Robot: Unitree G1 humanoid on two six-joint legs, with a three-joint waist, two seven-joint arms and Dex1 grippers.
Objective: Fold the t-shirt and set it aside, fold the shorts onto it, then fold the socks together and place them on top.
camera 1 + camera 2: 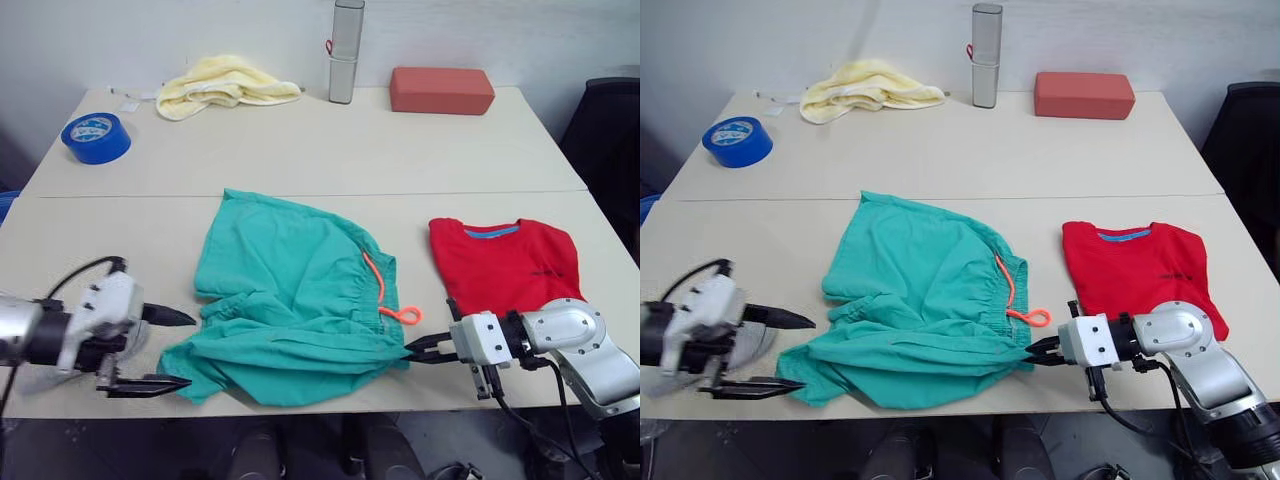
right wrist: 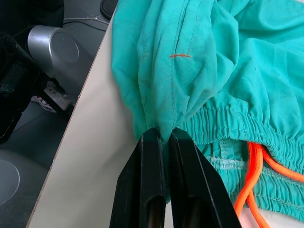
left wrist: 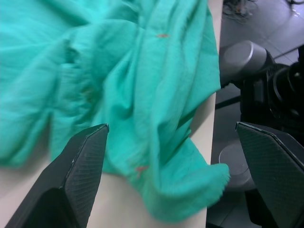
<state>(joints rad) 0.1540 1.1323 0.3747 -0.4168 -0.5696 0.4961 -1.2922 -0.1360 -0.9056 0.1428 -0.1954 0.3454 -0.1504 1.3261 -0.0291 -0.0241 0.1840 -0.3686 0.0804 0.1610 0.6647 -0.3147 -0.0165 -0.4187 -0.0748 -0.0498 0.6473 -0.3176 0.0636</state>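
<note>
The teal-green shorts lie partly folded at the table's near middle, their orange-pink drawstring looping out on the right. My right gripper is shut on the shorts' near right corner. At the shorts' near left corner my left gripper stands open, its fingers apart on either side of the cloth edge without holding it. The folded red t-shirt lies to the right of the shorts, just behind my right arm. The socks are partly in view beneath my left gripper.
A pale yellow towel, a grey upright case and a red-brown block sit along the far edge. A blue tape roll lies at the far left. A black chair stands at the right.
</note>
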